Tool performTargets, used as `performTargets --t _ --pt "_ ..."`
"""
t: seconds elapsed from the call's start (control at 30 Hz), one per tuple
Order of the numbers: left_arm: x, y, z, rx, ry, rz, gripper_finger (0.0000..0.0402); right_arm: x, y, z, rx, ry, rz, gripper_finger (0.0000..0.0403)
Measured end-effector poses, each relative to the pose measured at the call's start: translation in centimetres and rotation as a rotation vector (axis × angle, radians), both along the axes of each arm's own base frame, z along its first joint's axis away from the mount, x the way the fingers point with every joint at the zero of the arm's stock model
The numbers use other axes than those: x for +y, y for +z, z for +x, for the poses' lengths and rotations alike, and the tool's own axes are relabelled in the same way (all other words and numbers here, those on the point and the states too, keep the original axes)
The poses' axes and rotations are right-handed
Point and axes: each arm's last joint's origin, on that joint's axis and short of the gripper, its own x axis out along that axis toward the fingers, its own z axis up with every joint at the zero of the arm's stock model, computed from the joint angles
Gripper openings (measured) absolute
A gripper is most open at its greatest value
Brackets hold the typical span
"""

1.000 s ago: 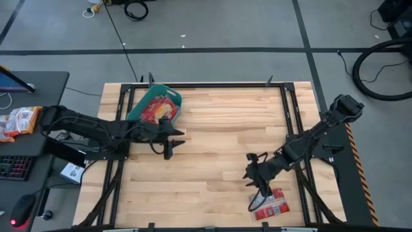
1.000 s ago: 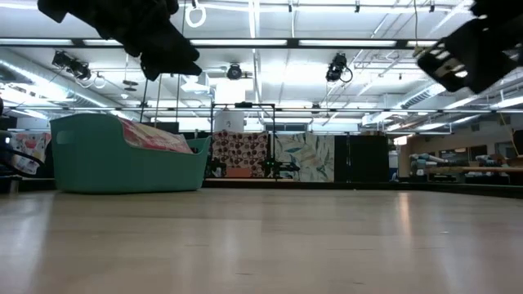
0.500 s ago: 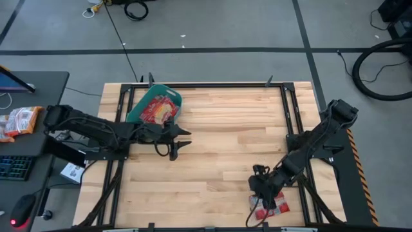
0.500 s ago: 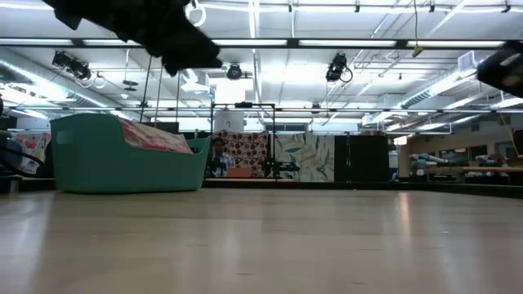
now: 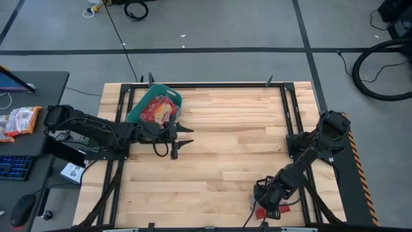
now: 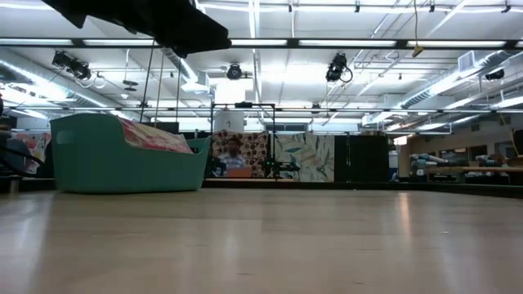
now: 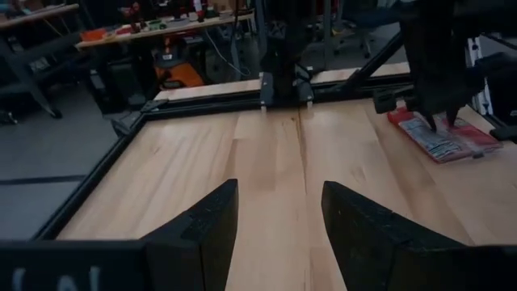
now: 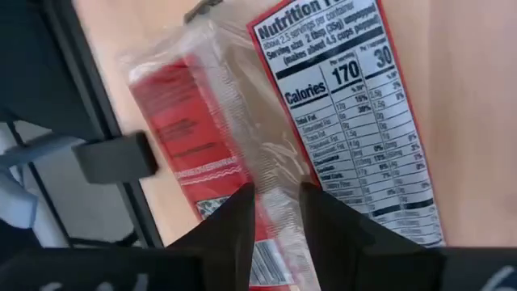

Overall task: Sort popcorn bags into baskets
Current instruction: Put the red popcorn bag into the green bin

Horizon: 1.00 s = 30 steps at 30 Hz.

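The wooden table (image 5: 219,148) sits inside a black frame. The teal basket (image 5: 137,107) stands at its far left corner, holding red popcorn bags (image 5: 156,109); in the low view the basket (image 6: 122,159) rests on the tabletop with a bag's edge showing over its rim.

The left arm (image 5: 96,129) reaches in from the left edge, and the left gripper (image 5: 181,136) hangs above bare wood just beside the basket, its jaws spread apart and holding nothing; the wrist view shows only table between the two fingers (image 7: 202,234).

The right arm (image 5: 315,151) bends down to the near right corner, where the right gripper (image 5: 264,207) is low over a bag (image 5: 261,212) lying there by the frame. Up close, its jaws stand narrowly parted astride the bag's (image 8: 242,137) clear sealed edge, nutrition panel facing up; whether they grip it I cannot tell.
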Motion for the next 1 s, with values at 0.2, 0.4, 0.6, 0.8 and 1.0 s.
performTargets --t 0.2,0.4,0.6,0.8,1.0 --pt "0.0 0.2 0.0 -0.02 0.002 -0.006 0.0183 -2.2 -0.9 1.2 0.023 0.036 -0.116 0.0099" --pt "-0.1 0.0 0.1 -0.016 0.007 -0.055 0.0183 -6.3 -0.2 5.8 -0.299 0.091 -0.403 0.0093" --pt "-0.7 -1.0 0.3 0.049 -0.021 -0.048 0.0183 -9.3 2.2 9.9 -0.46 0.149 -0.566 0.0093" --pt "-1.9 -4.2 1.9 0.204 -0.111 -0.045 0.0183 -9.8 4.7 10.7 -0.397 0.15 -0.594 0.0093" --pt "-3.0 -5.5 4.2 0.341 -0.127 -0.024 0.0183 -9.2 4.9 9.3 -0.27 0.073 -0.587 0.0093"
